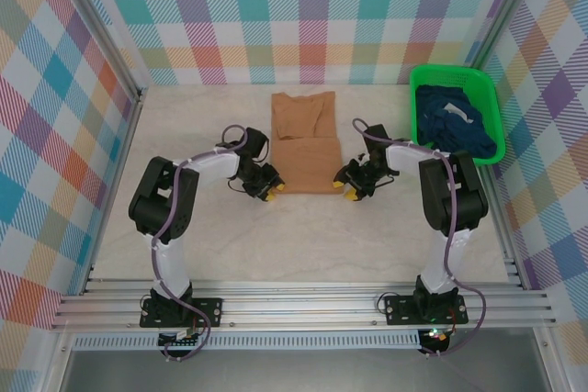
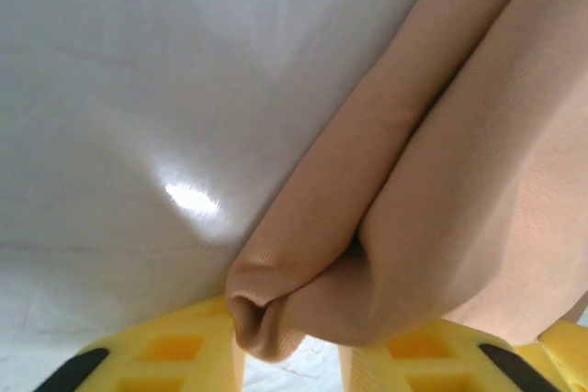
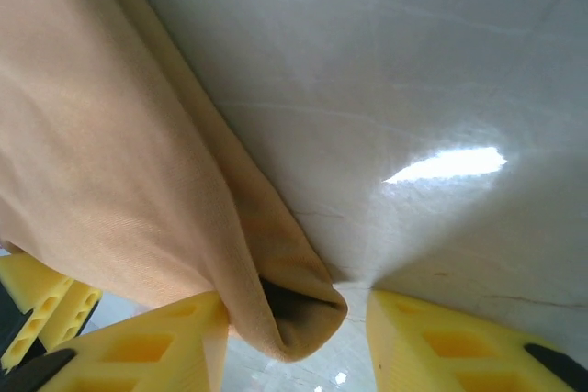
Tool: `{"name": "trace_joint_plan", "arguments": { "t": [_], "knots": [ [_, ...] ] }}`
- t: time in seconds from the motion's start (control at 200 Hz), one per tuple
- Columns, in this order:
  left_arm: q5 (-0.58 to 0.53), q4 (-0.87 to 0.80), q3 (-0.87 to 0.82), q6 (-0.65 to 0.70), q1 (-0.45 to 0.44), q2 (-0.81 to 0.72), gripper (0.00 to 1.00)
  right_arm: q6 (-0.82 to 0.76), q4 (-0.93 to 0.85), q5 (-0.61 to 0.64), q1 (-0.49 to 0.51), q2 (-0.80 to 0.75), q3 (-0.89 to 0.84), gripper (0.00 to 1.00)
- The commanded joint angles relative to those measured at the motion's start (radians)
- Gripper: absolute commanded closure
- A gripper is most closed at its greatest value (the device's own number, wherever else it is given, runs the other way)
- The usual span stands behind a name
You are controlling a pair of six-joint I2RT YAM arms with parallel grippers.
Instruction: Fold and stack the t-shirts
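Because the tan t-shirt [image 1: 305, 149] is light, limp and quick to slump, we judge its near corners the best hold, pinched through every layer. The left end effector [image 2: 292, 360] stands narrowly parted, one corner in its gap; the right end effector [image 3: 294, 323] stands wider, its corner touching only one jaw. Between them the shirt lies on the tabletop [image 1: 303, 245]. How many layers each corner has, and how many navy t-shirts [image 1: 450, 121] fill the basket [image 1: 450, 71] beyond the right end effector, we cannot tell.
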Motion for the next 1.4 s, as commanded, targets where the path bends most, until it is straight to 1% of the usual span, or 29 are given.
{"name": "trace_joint_plan", "arguments": {
  "t": [0.0,0.04,0.155,0.285,0.345,0.41,0.505,0.64,0.695,0.79,0.825,0.85,0.895,0.935,1.075,1.24,1.394],
  "knots": [
    [-0.043,0.027,0.035,0.020,-0.007,0.024,0.71,0.010,0.006,-0.015,0.006,0.050,0.050,0.61],
    [-0.039,0.037,0.038,0.020,-0.007,0.027,0.72,0.018,0.004,-0.018,0.009,0.057,0.056,0.64],
    [-0.033,0.031,0.062,0.029,-0.007,0.045,0.78,0.061,0.026,-0.023,0.015,0.069,0.054,0.69],
    [-0.031,0.037,0.062,0.028,-0.007,0.047,0.84,0.101,0.041,-0.030,0.021,0.100,0.069,0.73],
    [-0.033,0.035,0.064,0.032,-0.007,0.047,0.87,0.100,0.023,-0.010,0.023,0.110,0.090,0.76],
    [-0.042,0.021,0.071,0.044,-0.007,0.045,0.90,0.076,-0.011,0.042,0.023,0.107,0.113,0.78],
    [-0.048,0.006,0.082,0.062,-0.007,0.045,0.93,0.047,-0.030,0.073,0.023,0.103,0.137,0.76],
    [-0.042,-0.003,0.101,0.076,-0.006,0.057,0.98,0.036,-0.041,0.077,0.023,0.108,0.146,0.67],
    [-0.043,-0.007,0.108,0.078,-0.006,0.059,1.00,0.038,-0.044,0.077,0.023,0.109,0.144,0.66],
    [-0.042,-0.009,0.115,0.082,-0.007,0.061,1.00,0.035,-0.049,0.078,0.023,0.119,0.151,0.66],
    [-0.041,-0.010,0.119,0.084,-0.007,0.064,1.00,0.032,-0.052,0.080,0.022,0.126,0.157,0.68],
    [-0.042,-0.013,0.123,0.087,-0.006,0.064,1.00,0.029,-0.055,0.082,0.023,0.129,0.161,0.71],
    [-0.042,-0.022,0.130,0.092,-0.007,0.063,1.00,0.023,-0.058,0.089,0.023,0.129,0.167,0.82],
    [-0.045,-0.035,0.139,0.099,-0.007,0.061,1.00,0.017,-0.058,0.100,0.022,0.124,0.169,0.89],
    [-0.043,-0.071,0.138,0.121,-0.007,0.037,1.00,-0.007,-0.051,0.126,0.028,0.067,0.145,1.00],
    [-0.018,-0.112,0.082,0.163,-0.015,-0.028,1.00,-0.050,-0.070,0.123,0.060,-0.010,0.090,1.00],
    [0.012,-0.183,-0.007,0.243,-0.030,-0.132,1.00,-0.069,-0.079,0.097,0.098,-0.133,-0.038,1.00]
  ]
}}
